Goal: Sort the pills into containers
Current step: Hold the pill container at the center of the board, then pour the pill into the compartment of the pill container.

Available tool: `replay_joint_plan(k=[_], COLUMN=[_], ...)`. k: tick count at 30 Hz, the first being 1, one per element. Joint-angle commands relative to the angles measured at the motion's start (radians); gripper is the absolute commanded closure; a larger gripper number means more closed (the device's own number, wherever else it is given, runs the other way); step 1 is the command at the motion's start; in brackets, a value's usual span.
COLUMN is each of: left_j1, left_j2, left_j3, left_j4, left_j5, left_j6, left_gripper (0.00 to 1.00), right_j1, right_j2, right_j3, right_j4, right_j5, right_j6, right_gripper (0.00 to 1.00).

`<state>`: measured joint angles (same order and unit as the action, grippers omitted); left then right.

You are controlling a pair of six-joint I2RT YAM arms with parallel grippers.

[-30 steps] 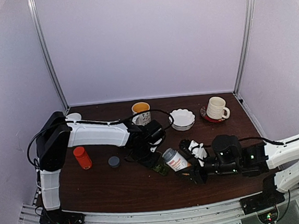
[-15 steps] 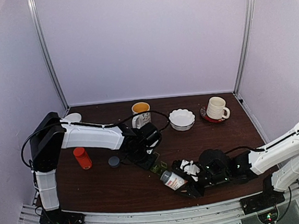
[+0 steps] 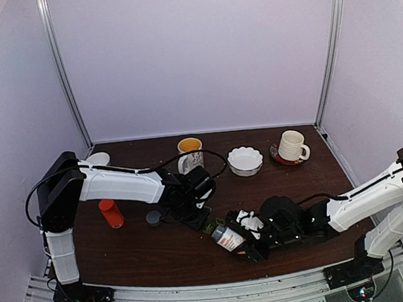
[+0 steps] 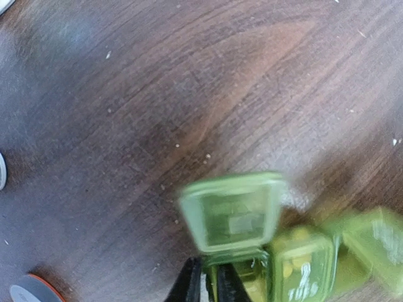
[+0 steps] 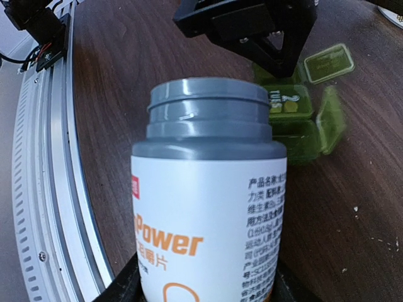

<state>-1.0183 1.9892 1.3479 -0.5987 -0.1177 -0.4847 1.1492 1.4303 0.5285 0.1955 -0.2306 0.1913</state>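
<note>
Right tool grips open bottle, tipped toward box mid-desk, toward the near edge. Left tool at box, jaws nearly together, grip unclear. Step looks like pouring. Next: centre mouth over box, tip slowly.

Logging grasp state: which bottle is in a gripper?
The white-labelled bottle, tilted in the right gripper; the red bottle stands upright and free, far left.

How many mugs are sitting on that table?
2. A white patterned mug with a yellow inside stands at the back centre; a cream ribbed mug stands at the back right. A white round thing behind the left arm is partly hidden, so unclear.
</note>
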Motion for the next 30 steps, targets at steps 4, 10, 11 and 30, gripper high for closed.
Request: replay_joint_plan(k=[4, 10, 11, 30], left_j1=[-0.003, -0.002, -0.002, -0.006], left_j2=[-0.021, -0.021, -0.021, -0.024], left_j3=[-0.003, 0.000, -0.002, -0.012], left_j4=[0.024, 0.031, 0.034, 0.050], left_j5=[0.011, 0.025, 0.028, 0.032], left_j6=[0.029, 0.039, 0.042, 0.065], left_gripper=[0.99, 0.99, 1.00, 1.00], right_j1=[-0.046, -0.061, -0.065, -0.149], right_j2=[0.034, 0.078, 0.083, 0.095], right_j3=[0.054, 0.075, 0.078, 0.143], right_j4=[-0.057, -0.086, -0.091, -0.179], right_j5=[-0.068, -0.107, -0.110, -0.263], right_j6=[0.012, 0.024, 0.028, 0.130], right_gripper=[1.00, 1.00, 1.00, 1.00])
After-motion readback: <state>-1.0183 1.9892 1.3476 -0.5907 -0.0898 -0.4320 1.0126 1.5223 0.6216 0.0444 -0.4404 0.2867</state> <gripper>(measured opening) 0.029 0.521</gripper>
